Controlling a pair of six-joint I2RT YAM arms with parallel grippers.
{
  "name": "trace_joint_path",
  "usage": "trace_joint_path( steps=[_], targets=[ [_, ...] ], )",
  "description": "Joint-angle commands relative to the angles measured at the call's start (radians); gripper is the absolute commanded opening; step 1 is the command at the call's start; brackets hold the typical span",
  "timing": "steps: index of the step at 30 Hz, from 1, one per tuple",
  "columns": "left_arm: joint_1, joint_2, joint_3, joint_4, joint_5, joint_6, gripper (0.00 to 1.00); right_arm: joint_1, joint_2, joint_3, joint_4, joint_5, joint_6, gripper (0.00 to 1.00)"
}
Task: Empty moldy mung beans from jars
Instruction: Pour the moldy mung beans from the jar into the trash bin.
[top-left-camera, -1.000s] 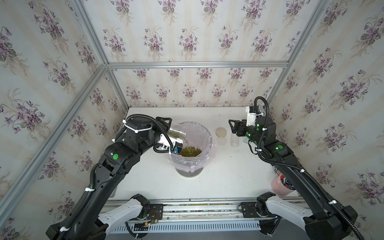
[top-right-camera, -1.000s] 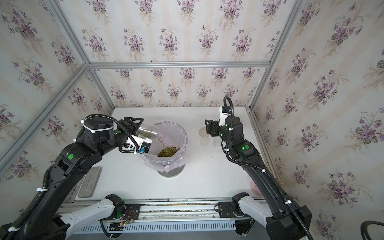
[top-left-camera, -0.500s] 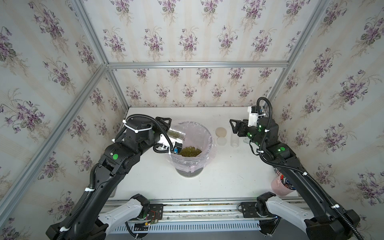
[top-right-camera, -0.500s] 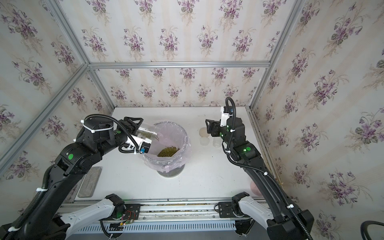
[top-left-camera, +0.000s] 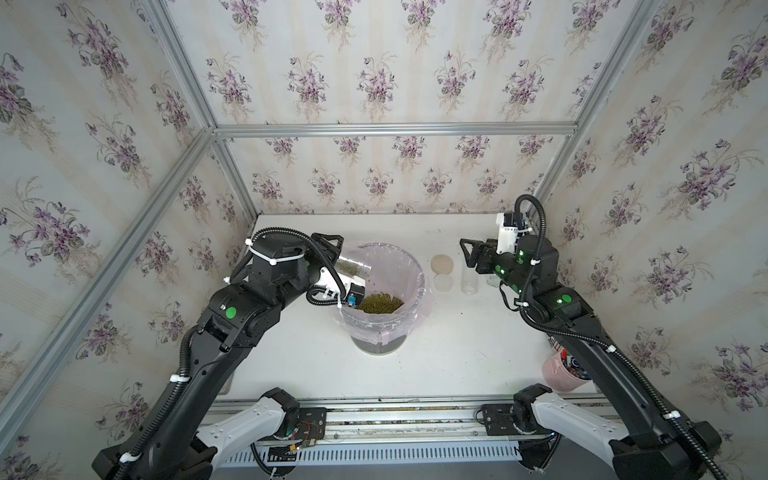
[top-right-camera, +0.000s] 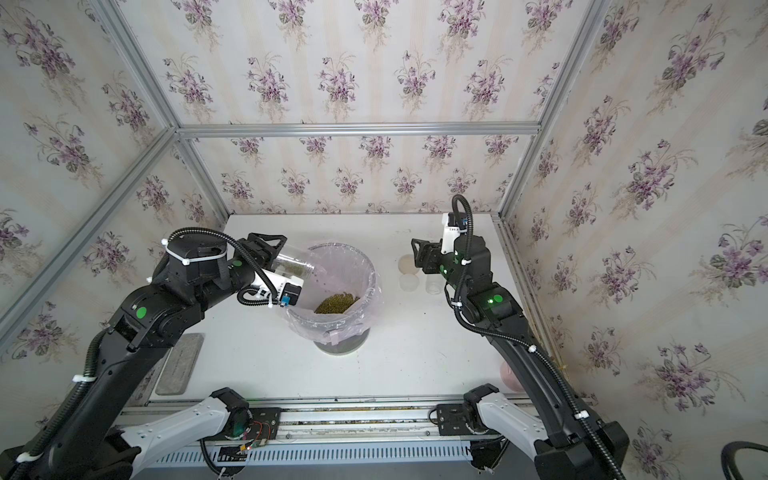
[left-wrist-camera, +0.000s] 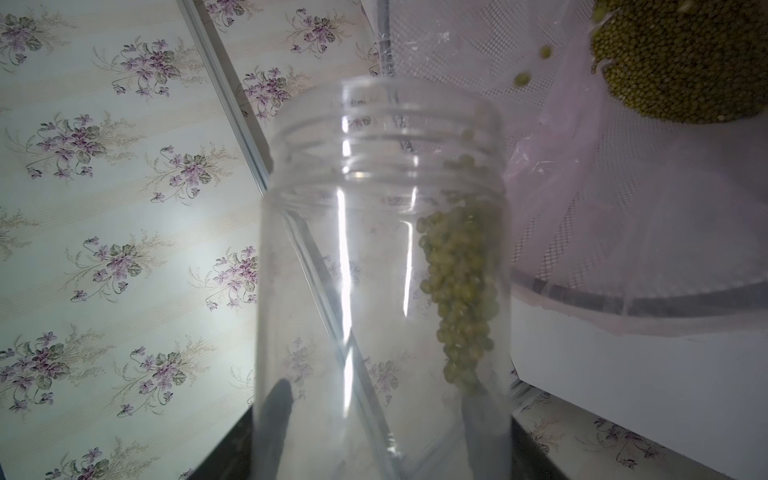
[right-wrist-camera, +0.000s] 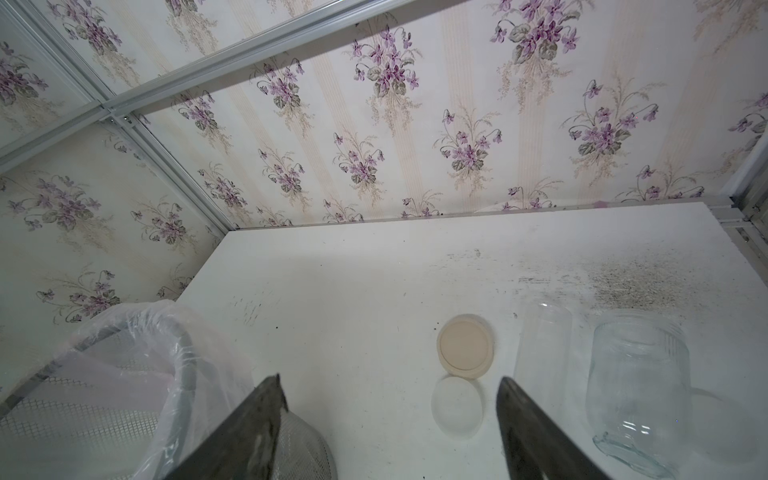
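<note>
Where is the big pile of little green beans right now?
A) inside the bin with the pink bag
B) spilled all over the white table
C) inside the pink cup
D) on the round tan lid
A: the big green heap of mung beans lies inside the bin lined with a pink bag, and only a few are in the tilted jar at its rim.

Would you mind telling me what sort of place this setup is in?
Probably a lab data-collection booth dressed as a home: floral wallpaper panels in an aluminium frame, a white tabletop, and a left arm and right arm mounted on a front rail.
</note>
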Motion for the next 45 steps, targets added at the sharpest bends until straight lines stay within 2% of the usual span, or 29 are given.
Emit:
trace_joint_path(
  steps=[1, 12, 37, 45],
  targets=[
    [0.001, -0.002, 0.005, 0.01, 0.011, 0.066, 0.0, 0.0, 0.001, 0.0, 0.0, 0.007, 0.001, 0.78],
    [0.0, 0.032, 0.05, 0.01, 0.005, 0.094, 0.0, 0.001, -0.003, 0.005, -0.007, 0.013, 0.003, 0.78],
    [-0.001, 0.056, 0.047, 0.01, -0.004, 0.123, 0.0, 0.001, -0.005, -0.002, -0.011, 0.017, 0.004, 0.78],
    [-0.049, 0.069, 0.046, 0.01, -0.078, 0.17, 0.0, 0.0, -0.009, -0.009, -0.004, 0.014, 0.012, 0.78]
  ],
)
